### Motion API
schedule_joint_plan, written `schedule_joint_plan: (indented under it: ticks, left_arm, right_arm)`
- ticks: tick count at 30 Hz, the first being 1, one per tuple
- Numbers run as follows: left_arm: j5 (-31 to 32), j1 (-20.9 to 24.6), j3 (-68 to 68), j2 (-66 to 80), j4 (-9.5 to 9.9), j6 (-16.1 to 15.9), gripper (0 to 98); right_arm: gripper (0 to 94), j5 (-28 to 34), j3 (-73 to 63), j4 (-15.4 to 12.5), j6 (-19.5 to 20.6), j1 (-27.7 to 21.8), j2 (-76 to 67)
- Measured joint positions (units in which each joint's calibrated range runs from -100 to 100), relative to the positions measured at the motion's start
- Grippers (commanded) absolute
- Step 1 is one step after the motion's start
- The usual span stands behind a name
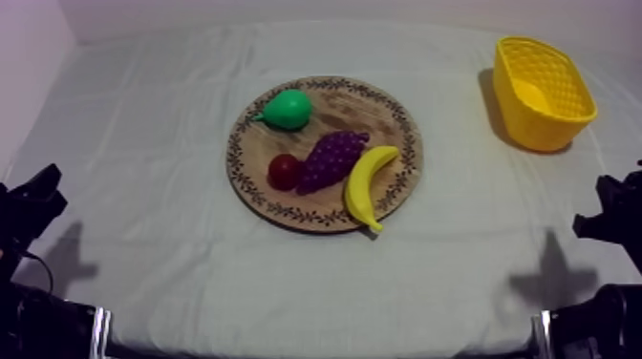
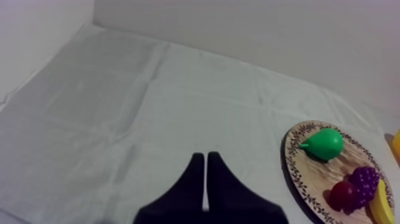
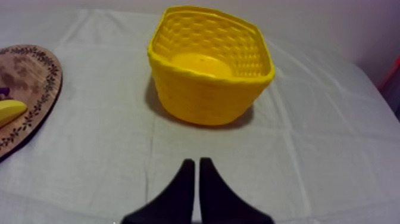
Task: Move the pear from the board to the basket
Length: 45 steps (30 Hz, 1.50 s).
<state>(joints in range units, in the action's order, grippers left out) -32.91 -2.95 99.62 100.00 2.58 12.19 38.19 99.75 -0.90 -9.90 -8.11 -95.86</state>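
A green pear [image 1: 288, 110] lies on the far left part of the round wooden board [image 1: 382, 107] in the top view, and I see the pear [image 2: 323, 144] on the board [image 2: 296, 156] from the left wrist too. The yellow basket [image 1: 543, 93] stands at the far right with nothing in it, and the basket [image 3: 208, 68] sits straight ahead of my right gripper [image 3: 196, 162]. My left gripper [image 2: 205, 157] is shut on nothing over bare cloth, well left of the board. Both arms are held high at the table's sides: left gripper [image 1: 43, 186], right gripper [image 1: 604, 205].
On the board with the pear lie a small red fruit [image 1: 284, 171], a bunch of purple grapes [image 1: 331, 158] and a banana [image 1: 367, 184]. A wall runs behind the table. Open cloth [image 1: 143, 143] stretches between the board and each arm.
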Motion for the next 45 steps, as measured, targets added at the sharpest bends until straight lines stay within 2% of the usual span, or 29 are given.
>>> schedule_joint_plan:
  ticks: [8, 15, 23, 26, 35, 38, 45]
  left_arm:
    - [0.00, 0.00, 0.00, 0.00, 0.00, 0.00, 0.1]
    - [0.00, 0.00, 0.00, 0.00, 0.00, 0.00, 0.1]
    - [0.00, 0.00, 0.00, 0.00, 0.00, 0.00, 0.1]
    - [0.00, 0.00, 0.00, 0.00, 0.00, 0.00, 0.1]
    - [0.00, 0.00, 0.00, 0.00, 0.00, 0.00, 0.1]
    - [0.00, 0.00, 0.00, 0.00, 0.00, 0.00, 0.1]
    - [0.00, 0.00, 0.00, 0.00, 0.00, 0.00, 0.1]
  right_arm:
    - [0.5, 0.00, 0.00, 0.00, -0.29, 0.00, 0.00]
    - [0.4, 0.00, 0.00, 0.00, -2.16, 1.59, 0.00]
    - [0.3, 1.39, -2.75, -1.60, 0.05, 3.50, 4.17]
    - [0.2, 1.98, -7.42, -1.54, 1.41, 4.56, 8.56]
    - [0.2, 10.22, -29.55, -0.26, 4.79, 10.62, 25.74]
    - [0.2, 13.42, -38.39, -1.77, 4.14, 12.10, 32.27]
    - [0.2, 21.80, -59.38, -7.05, -1.21, 13.34, 47.40]
